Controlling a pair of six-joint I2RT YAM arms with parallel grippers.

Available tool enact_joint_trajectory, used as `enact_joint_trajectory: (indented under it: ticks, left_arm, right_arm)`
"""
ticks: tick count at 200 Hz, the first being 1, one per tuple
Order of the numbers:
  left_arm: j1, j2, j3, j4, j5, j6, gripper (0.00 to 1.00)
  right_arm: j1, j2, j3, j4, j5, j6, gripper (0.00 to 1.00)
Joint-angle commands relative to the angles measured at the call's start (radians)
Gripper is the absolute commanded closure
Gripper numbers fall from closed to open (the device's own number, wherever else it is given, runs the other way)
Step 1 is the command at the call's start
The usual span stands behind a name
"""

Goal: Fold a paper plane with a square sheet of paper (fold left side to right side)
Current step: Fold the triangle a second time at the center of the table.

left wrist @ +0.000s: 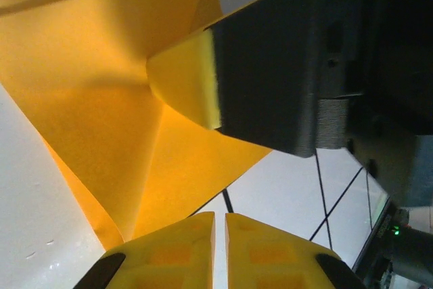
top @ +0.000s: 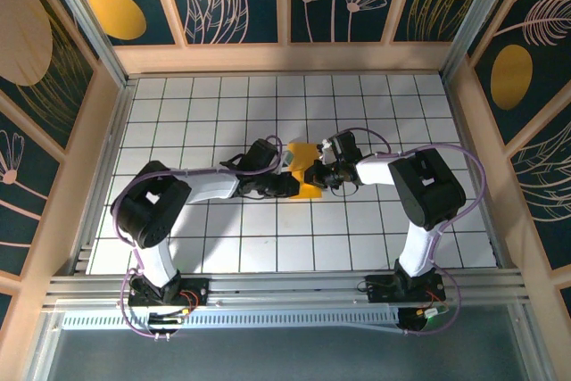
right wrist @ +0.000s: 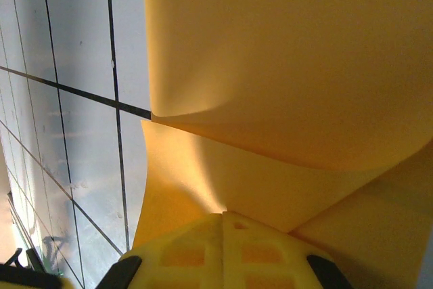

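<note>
White gridded desk (top: 214,247) under dark teal walls (top: 241,6) with floral line-work, and at the centre, between the two arms, lies the square sheet of paper (top: 309,189), thin, matte, yellow-orange, creased into angular flaps. From the right wrist, the moulded yellow right fingers (right wrist: 189,252) are pressed flat together on a curling flap, a detail the overhead view can't resolve. From the left wrist, the left fingers (left wrist: 176,248) stand a thin slit apart at the sheet's lower corner; whether they're nipping it is hard to say.
</note>
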Motion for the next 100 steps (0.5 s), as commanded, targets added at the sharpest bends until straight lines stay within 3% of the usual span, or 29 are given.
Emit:
enact_joint_trajectory:
  ticks: [1, 100]
  left_arm:
    - [-0.003, 0.032, 0.015, 0.046, 0.013, -0.014, 0.89]
    - [-0.002, 0.066, 0.002, 0.054, -0.055, -0.014, 0.89]
  right_arm:
    - [0.006, 0.023, -0.009, -0.059, 0.045, -0.024, 1.0]
    - [0.007, 0.028, -0.006, -0.066, 0.047, -0.029, 1.0]
